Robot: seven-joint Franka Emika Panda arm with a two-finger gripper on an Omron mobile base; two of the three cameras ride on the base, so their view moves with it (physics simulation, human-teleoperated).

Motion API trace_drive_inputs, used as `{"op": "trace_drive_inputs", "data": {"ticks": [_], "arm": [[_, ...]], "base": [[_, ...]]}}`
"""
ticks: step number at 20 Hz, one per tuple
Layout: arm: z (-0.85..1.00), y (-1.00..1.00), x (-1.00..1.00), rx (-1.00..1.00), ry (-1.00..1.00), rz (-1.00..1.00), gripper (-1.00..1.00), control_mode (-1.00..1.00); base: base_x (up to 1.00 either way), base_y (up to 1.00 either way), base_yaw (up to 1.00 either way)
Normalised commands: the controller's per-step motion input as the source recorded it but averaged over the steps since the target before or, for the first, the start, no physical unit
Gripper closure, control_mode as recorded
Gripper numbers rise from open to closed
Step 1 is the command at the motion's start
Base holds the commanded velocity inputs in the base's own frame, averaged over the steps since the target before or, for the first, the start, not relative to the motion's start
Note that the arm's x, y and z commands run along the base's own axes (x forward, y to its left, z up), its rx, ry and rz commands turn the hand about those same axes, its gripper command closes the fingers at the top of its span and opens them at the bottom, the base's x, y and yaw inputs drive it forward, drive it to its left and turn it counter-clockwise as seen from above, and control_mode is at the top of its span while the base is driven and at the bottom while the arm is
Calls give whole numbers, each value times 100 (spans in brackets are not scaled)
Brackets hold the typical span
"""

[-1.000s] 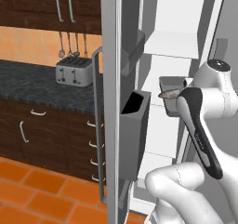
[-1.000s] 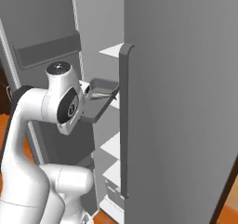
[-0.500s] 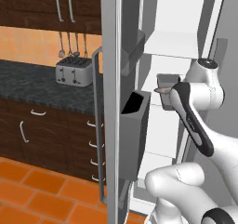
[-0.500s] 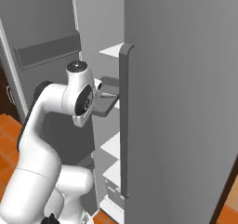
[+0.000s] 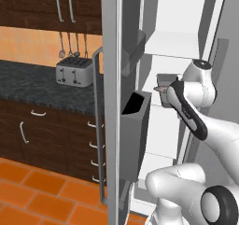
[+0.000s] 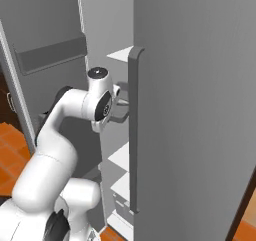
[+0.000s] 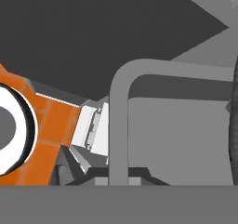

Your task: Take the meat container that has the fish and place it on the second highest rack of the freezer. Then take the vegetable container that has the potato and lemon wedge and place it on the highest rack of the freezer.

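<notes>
Arm reaches into the open freezer (image 5: 177, 42), holding a grey container (image 5: 164, 81) at a mid shelf. Pincer (image 5: 162, 89) mostly hidden by the wrist; grip state unclear. Container contents unreadable. Toaster (image 5: 73, 73) on left worktop (image 5: 28, 81).

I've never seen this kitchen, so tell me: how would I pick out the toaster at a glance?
Start at the tall grey freezer with its door swung open, then look left along the dark counter. The toaster stands there against the orange wall, just under a row of hanging utensils. It is the one small, shiny silver box among dark wood cabinets.
</notes>
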Motion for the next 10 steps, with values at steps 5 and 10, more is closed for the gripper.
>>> {"op": "trace_drive_inputs", "data": {"ticks": [5, 10], "arm": [[-28, -15, 47, 0, 0, 0, 100, -100], [-30, -18, 43, 0, 0, 0, 100, -100]], "base": [[0, 0, 0], [0, 0, 0]]}}
